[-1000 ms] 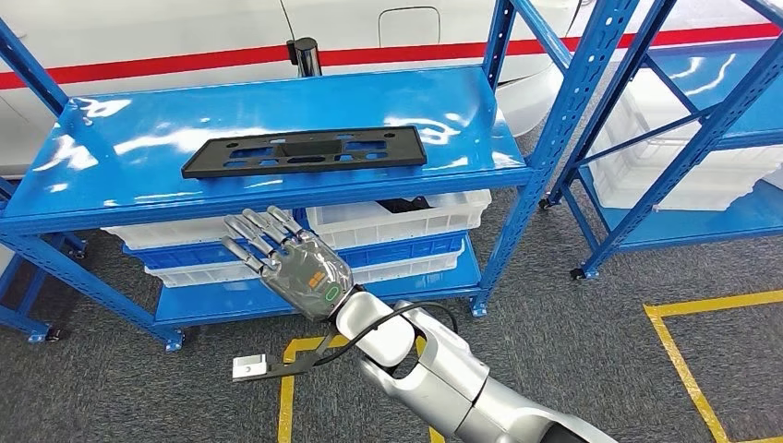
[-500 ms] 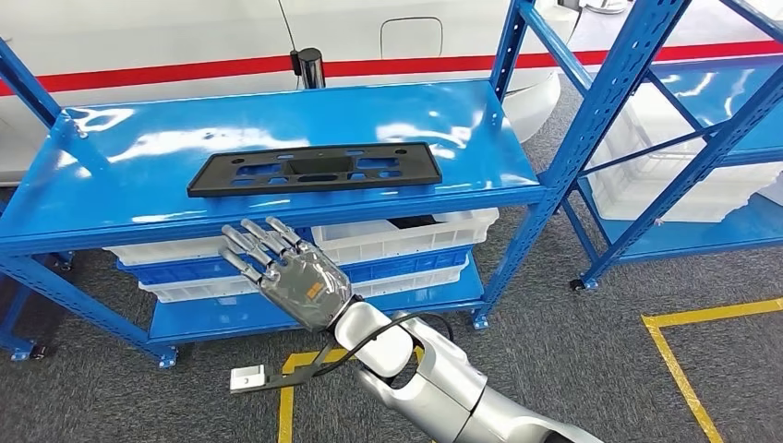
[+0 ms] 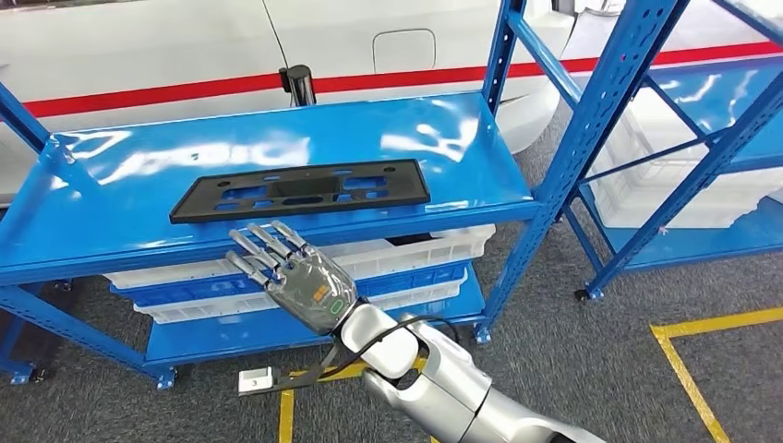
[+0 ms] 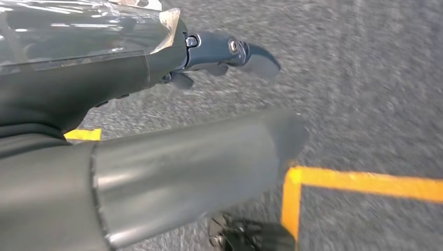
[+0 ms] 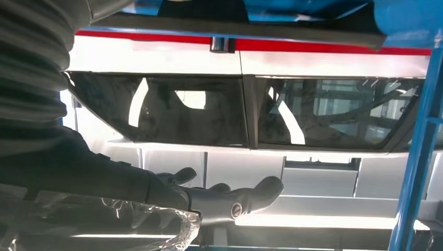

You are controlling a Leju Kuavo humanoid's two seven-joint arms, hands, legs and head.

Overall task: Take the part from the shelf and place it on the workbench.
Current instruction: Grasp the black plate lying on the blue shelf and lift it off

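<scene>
A: Item one, the part [image 3: 300, 190]?

B: Flat black plate, long and narrow, with cut-outs through it. It lies on the top deck of the blue shelf [image 3: 111, 235], toward the front edge. Long axis runs side to side, roughly along that front edge, and the left end sits a little nearer the robot than the right. No label or writing can be read on it.

A: Right hand [image 3: 294, 274]?

B: Raised in front of the shelf, back of the hand up, fingers [image 3: 268, 242] straight and spread, holding nothing. The fingertips reach the front lip of the deck, just short of the part and not touching it. The right wrist view shows the dark fingers extended and empty too.

A: Left hand [image 4: 219, 52]?

B: Seen in the left wrist view, over grey floor [image 4: 365, 78] with a yellow line [image 4: 365, 183]. The visible fingers lie extended with nothing in them; the picture is blurred.

A: Other stock?

B: White bins [image 3: 406, 249] on the lower levels of the shelf. A second blue rack [image 3: 646, 138] to the right, also with white bins. Behind the shelf, a white car [image 3: 185, 46] with a red stripe. A small white tag [image 3: 254, 378] hangs on the arm's black cable; its mark reads "3".
</scene>
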